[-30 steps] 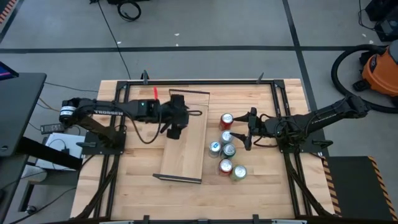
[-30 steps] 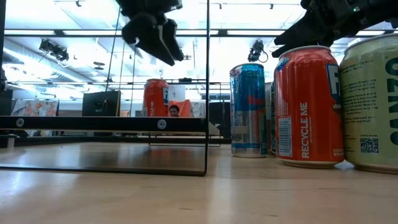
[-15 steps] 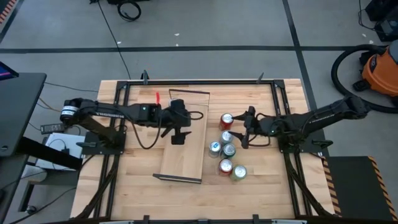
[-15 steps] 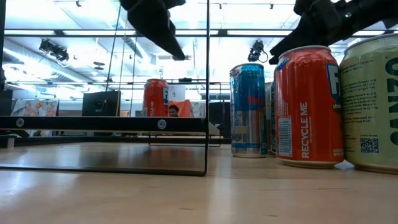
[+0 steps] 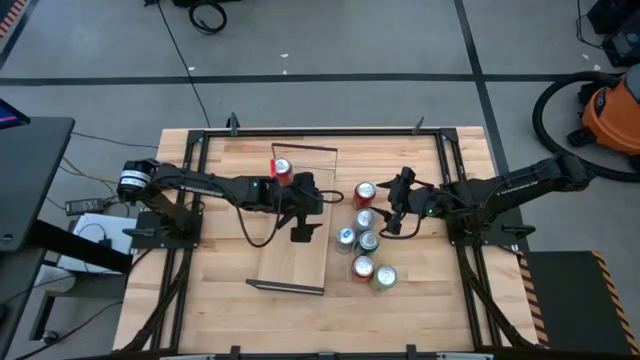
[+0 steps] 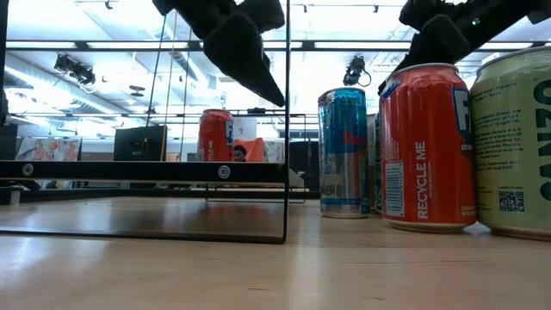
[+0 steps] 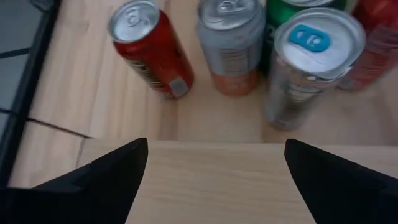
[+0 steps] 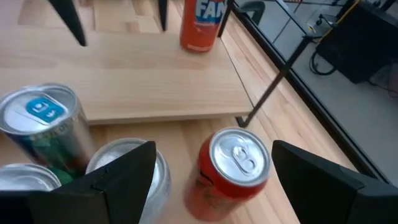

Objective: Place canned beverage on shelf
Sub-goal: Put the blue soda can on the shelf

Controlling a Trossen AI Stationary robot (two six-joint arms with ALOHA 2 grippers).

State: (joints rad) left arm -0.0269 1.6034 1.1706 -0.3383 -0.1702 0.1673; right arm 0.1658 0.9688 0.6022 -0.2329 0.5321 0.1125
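The shelf [image 5: 295, 255] is a light-wood plank with black end rails, lying mid-table. A red can [image 5: 282, 169] stands upright on its far end and also shows in the low view [image 6: 216, 135]. My left gripper [image 5: 307, 222] is open and empty above the plank's right edge [image 7: 211, 180], facing the can cluster. A red can [image 7: 151, 46], a silver can [image 7: 233, 43] and a blue-tabbed can [image 7: 311, 59] stand right of the plank. My right gripper [image 5: 389, 218] is open and empty, just right of the cluster, over the red can [image 8: 233, 168] and the silver can [image 8: 132, 168].
Several cans stand in a cluster [image 5: 365, 242] on the tabletop between the shelf and the right arm; in the low view they stand close to the camera [image 6: 426, 146]. A black frame [image 5: 320, 130] runs round the tabletop. The shelf's near half [image 5: 290, 270] is bare.
My left gripper has gone toward the table's right edge and a little nearer, from the plank's left-centre to its right edge, still open. The red can on the shelf stays where it was and now shows clear of the arm.
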